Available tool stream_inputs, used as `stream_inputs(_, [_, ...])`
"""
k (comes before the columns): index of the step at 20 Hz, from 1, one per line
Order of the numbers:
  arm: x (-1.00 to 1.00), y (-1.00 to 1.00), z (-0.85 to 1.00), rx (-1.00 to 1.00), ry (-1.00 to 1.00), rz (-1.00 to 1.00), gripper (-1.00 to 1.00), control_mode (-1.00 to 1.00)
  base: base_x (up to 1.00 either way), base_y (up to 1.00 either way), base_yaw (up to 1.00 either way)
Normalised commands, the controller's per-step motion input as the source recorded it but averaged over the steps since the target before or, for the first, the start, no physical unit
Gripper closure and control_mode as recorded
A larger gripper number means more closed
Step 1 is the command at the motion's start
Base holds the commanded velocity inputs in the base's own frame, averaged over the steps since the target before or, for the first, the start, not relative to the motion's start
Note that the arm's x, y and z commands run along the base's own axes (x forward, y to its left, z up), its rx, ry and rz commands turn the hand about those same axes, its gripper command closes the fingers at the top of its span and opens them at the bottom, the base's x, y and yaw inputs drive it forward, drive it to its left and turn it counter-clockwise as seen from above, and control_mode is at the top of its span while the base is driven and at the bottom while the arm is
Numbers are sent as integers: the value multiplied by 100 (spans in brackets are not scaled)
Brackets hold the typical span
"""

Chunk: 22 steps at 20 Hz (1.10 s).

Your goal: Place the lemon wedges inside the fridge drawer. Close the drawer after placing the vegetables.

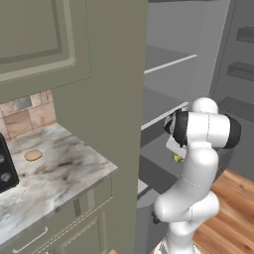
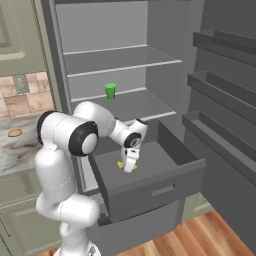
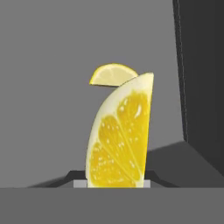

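In the hand view, one lemon wedge (image 3: 118,140) stands upright and close, with my gripper (image 3: 116,183) shut on its lower end. The second lemon wedge (image 3: 111,75) lies just behind it on the grey floor of the fridge drawer (image 3: 52,87). In the right base view, the fridge drawer (image 2: 160,192) is pulled out below the fridge shelves. My gripper (image 2: 130,167) reaches down into it, with a bit of yellow wedge (image 2: 120,164) at the fingers. The left base view shows that yellow (image 1: 177,158) beside the arm.
A green cup (image 2: 110,90) stands on a fridge shelf above the drawer. The open fridge door (image 2: 220,85) with its racks is to the right. A tan disc (image 1: 33,155) lies on the marble counter (image 1: 64,173) left of the fridge, near a dark appliance (image 1: 5,171).
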Motion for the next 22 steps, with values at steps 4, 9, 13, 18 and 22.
stream_inputs(4, [0, -3, -76, 0, -17, 0, 100, -100, 0, 0, 0])
stream_inputs(9, [1, -1, -60, 0, -22, 0, 100, -100, 0, 0, 0])
stream_inputs(13, [5, 0, -52, 0, -10, 2, 100, -100, 0, 0, 0])
stream_inputs(18, [0, 0, -33, 0, -10, 3, 100, -100, 0, 0, 0])
stream_inputs(22, [0, 0, -27, 0, -10, 2, -100, -100, 0, 0, 0])
